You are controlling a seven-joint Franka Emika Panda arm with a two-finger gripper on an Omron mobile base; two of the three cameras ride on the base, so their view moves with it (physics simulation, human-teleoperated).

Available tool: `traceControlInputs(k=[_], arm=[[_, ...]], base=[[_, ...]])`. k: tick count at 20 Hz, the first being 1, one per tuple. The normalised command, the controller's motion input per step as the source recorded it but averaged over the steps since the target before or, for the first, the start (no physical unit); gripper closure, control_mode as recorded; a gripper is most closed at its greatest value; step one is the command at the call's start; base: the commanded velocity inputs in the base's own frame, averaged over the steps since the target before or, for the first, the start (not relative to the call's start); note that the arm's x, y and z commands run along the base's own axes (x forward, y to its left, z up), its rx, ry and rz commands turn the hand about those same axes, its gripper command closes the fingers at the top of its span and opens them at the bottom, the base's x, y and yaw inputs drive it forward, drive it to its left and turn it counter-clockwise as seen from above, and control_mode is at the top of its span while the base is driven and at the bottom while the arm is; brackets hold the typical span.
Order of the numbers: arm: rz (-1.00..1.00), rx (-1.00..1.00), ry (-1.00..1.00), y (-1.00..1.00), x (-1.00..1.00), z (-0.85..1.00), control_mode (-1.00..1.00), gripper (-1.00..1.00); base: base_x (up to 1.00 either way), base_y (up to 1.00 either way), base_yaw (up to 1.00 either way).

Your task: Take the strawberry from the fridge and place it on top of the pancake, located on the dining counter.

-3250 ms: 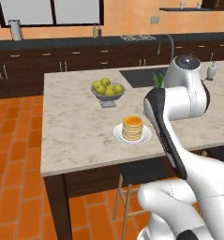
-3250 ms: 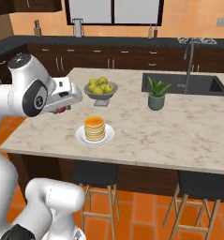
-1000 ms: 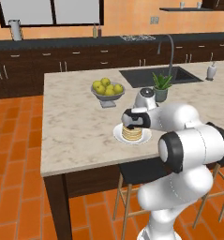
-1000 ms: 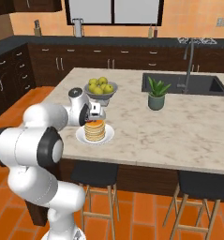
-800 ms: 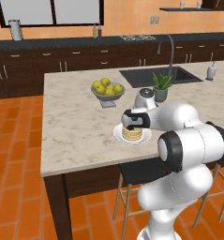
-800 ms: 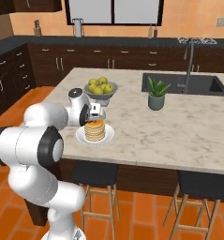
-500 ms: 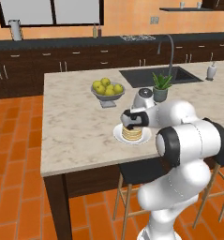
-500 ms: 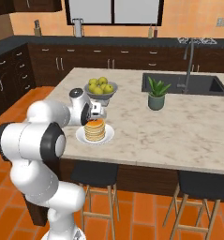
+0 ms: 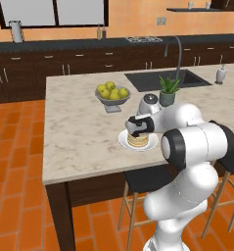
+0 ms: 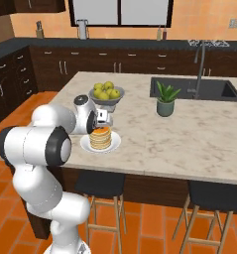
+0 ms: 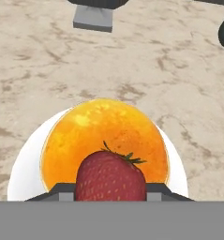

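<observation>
End effector sits right over the pancake, closed down on the strawberry, fingertips pressing it from both sides. The berry hangs just above the stack; can't tell if it's touching. Plate is on the counter, near the apple bowl and the plant.

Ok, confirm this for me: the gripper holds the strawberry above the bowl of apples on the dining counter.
Wrong in one respect: the gripper holds the strawberry above the pancake on its white plate, not above the bowl of apples. The hand view shows the berry over the golden stack; the left base view shows the bowl standing apart, farther back on the dining counter.
</observation>
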Motion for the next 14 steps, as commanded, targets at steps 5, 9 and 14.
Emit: traceControlInputs(k=[5, 9, 14], arm=[[-0.01, 0.0, 0.0, -0.01, 0.0, 0.0, -1.0, -1.0], [-0.02, 0.0, -0.02, -0.06, 0.0, 0.15, -1.0, -1.0], [-0.03, 0.0, 0.0, 0.0, -0.09, 0.59, -1.0, -1.0]], base=[[0.0, 0.0, 0.0], [0.0, 0.0, 0.0], [0.0, 0.0, 0.0]])
